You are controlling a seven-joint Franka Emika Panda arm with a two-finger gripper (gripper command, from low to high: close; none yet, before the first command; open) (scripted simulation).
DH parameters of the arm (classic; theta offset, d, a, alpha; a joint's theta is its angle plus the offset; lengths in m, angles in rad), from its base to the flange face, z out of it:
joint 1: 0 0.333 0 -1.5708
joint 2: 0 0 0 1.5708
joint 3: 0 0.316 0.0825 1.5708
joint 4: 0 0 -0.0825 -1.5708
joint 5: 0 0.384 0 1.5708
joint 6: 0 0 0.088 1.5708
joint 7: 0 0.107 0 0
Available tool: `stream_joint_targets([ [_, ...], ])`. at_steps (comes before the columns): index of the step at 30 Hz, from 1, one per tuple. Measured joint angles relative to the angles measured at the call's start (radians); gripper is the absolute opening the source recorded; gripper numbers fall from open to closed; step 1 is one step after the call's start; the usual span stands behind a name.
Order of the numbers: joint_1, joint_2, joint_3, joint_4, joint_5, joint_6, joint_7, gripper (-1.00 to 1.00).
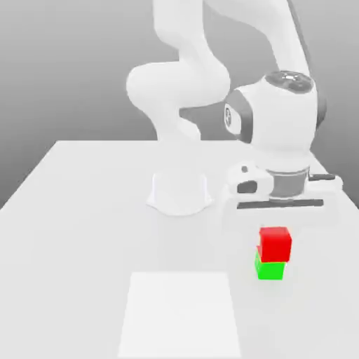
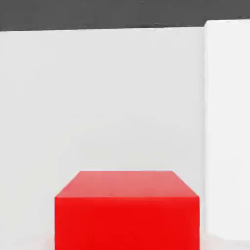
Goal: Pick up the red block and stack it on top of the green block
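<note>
Claw [image 1: 280, 210], grip state unclear, is at red block just above green block [image 1: 270, 270].

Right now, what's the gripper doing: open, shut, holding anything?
Gripper: at the red block, which is over the green block; open or shut, holding or not, cannot be told.
</note>
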Motion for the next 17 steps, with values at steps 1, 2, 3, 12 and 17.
stream_joint_targets([
  [1,0.005,-0.019,0.016,-0.017,0.003,-0.001,0.049,-1.00],
  [2,0.010,-0.037,0.032,-0.034,0.006,-0.003,0.098,-1.00],
  [3,0.014,-0.055,0.050,-0.052,0.009,-0.004,0.146,-1.00],
  [12,-0.024,0.080,0.122,-0.101,-0.111,0.176,0.397,-1.00],
  [17,-0.026,0.147,0.104,-0.099,-0.176,0.239,0.443,1.00],
])
